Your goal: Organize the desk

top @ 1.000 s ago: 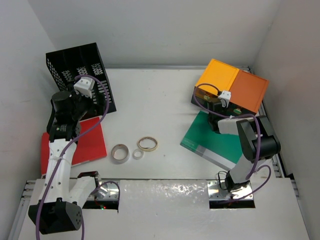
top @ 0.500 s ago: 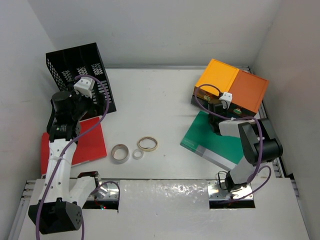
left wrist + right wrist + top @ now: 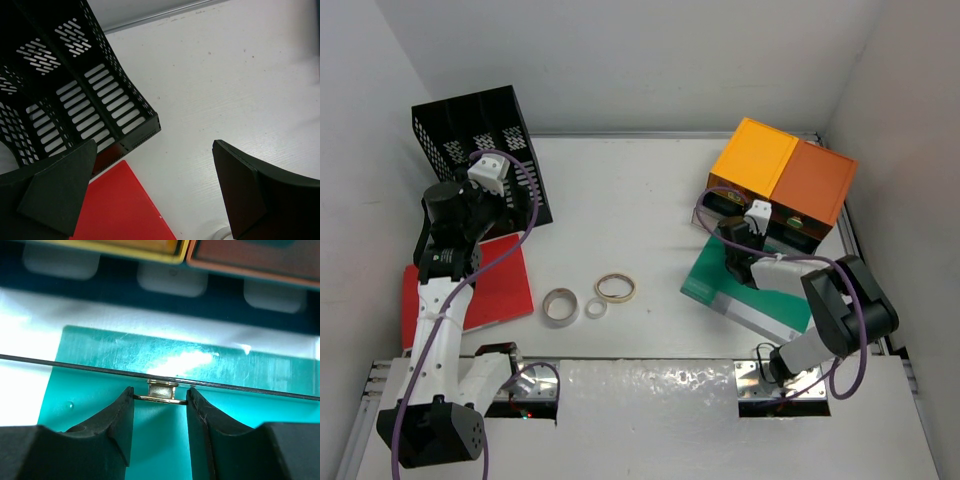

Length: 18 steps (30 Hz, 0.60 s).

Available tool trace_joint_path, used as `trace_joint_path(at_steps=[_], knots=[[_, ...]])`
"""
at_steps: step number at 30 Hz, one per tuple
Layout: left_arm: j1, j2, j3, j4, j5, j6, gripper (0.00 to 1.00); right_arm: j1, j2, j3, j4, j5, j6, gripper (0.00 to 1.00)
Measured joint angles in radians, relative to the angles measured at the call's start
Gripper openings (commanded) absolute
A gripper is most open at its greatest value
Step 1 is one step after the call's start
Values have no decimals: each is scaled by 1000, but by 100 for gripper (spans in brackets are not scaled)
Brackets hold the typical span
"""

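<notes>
The white desk (image 3: 640, 200) lies under everything and fills the top view; the black rack (image 3: 470, 140) sits at 10 o'clock, the red folder (image 3: 505, 285) at 8; only the left wrist view shows the left gripper (image 3: 155, 150) spread wide, holding nothing; three rings (image 3: 560, 320) lie near 6; at 3, below the orange drawers (image 3: 780, 175), only the right wrist view shows the right gripper (image 3: 160, 395) pinching a drawer's small gold handle (image 3: 162, 389) over the green folder (image 3: 100, 355).

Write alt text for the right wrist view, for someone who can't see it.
The right tool pinches a drawer's small metal handle between its two dark fingers over a green folder. A thin dark line crosses the picture, and drawers show along the top.
</notes>
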Motion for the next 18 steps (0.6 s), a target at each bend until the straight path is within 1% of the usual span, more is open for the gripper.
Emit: trace_joint_path(at_steps=[7, 15, 18], knots=[[0, 0, 0, 0, 5, 0, 100, 116, -75, -60, -59, 80, 35, 0], [0, 0, 0, 0, 7, 3, 100, 135, -139, -106, -76, 64, 52, 0], [0, 0, 0, 0, 7, 6, 100, 135, -150, -111, -82, 45, 55, 3]])
